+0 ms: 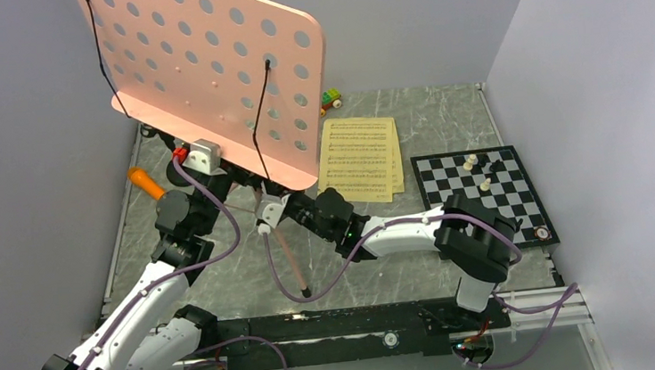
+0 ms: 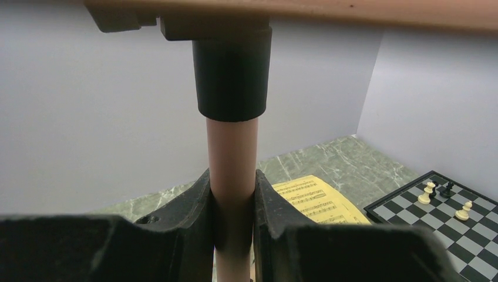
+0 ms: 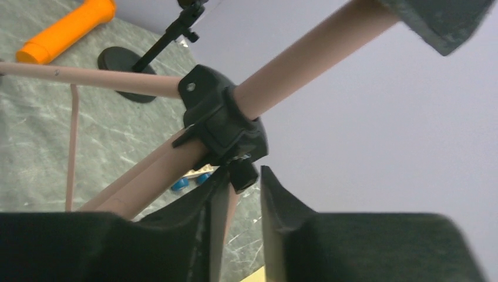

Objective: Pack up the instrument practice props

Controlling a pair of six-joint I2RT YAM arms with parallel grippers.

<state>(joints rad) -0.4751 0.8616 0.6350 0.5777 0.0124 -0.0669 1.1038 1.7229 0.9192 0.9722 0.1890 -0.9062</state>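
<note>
Left fingers (image 2: 194, 202): clamped on the pink pole of the music stand (image 2: 232, 147), just under its black collar.
Right fingers (image 3: 279, 200): parted, gripping nothing; tripod hub (image 3: 226, 123) just above the gap.
Microphone (image 1: 147, 183): on the table, left of the stand.
Sheet music (image 1: 359, 157): flat, right of the stand.

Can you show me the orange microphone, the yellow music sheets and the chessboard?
Orange microphone (image 1: 147, 183), top view, middle of its body.
Yellow music sheets (image 1: 359, 157), top view, centre of the top page.
Chessboard (image 1: 521, 188), top view, bare squares at its right.
</note>
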